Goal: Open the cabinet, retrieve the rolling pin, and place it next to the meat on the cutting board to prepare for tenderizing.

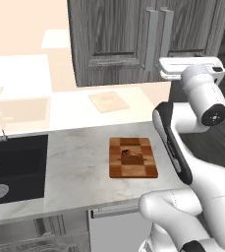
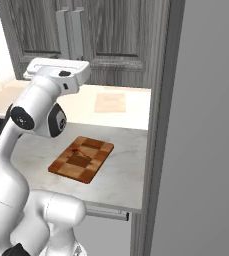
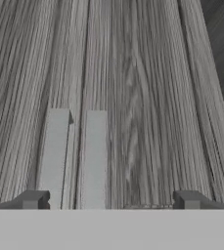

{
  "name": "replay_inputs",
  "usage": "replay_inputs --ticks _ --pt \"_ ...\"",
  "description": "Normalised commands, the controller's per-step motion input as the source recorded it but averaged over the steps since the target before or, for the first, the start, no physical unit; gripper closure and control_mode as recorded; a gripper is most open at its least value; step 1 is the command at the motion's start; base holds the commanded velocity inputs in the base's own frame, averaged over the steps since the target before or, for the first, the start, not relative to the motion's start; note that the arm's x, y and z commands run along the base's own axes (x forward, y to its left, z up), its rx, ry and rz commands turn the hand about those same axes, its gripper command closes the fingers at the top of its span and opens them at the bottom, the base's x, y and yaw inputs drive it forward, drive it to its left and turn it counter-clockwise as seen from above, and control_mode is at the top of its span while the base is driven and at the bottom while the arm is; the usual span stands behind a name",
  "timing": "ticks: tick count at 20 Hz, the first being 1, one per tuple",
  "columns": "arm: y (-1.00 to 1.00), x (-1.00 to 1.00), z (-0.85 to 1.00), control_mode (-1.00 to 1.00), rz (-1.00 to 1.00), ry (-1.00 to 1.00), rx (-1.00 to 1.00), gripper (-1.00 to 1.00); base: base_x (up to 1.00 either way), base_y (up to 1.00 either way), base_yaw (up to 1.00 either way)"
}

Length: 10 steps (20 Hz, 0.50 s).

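Dark grey wood-grain cabinet (image 3: 133, 97) doors stood shut just ahead of the wide-open, empty gripper (image 3: 111, 199), silver bar handles (image 3: 74, 156) left of centre, so opening, retrieving and placing all remained.

Cutting board's pale reflection on shiny back wall.

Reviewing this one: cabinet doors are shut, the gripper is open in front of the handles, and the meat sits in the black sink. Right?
Not quite. The meat sits on the checkered cutting board, not in the black sink, as the left base view shows. The rest holds: the cabinet doors are shut and the open gripper faces the handles.
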Motion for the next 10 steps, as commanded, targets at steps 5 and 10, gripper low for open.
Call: replay_inputs --ticks 5,10 --pt "-0.03 0.44 -0.04 -1.00 0.02 0.00 0.00 -1.00 0.00 0.00 0.00" --pt "-0.10 0.37 -0.10 -1.00 0.08 0.00 0.00 -1.00 0.00 0.00 0.00"
